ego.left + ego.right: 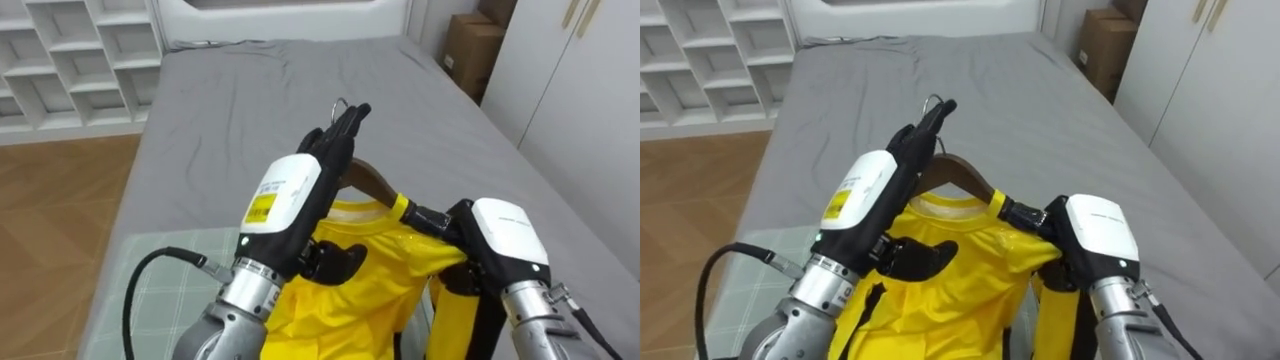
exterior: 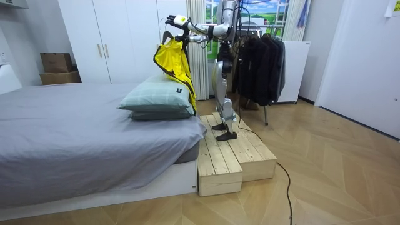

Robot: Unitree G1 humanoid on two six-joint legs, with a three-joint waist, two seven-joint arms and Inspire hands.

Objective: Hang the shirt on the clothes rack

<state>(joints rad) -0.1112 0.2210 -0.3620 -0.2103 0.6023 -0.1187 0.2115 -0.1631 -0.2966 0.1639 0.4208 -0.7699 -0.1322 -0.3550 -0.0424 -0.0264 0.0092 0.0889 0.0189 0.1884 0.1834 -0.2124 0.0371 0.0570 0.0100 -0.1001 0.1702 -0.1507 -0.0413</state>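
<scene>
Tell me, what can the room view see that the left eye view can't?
Room view: the robot standing on a wooden platform, pillows, a rack of dark clothes. Left eye view: the wooden hanger with its hook, white shelves. Both: the yellow shirt, with the left hand and right hand on it, and the bed.

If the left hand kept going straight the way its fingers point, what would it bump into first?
Probably the metal hook of the hanger, right at the fingertips of the left hand; depth is unclear. Past it lies the grey bed.
</scene>
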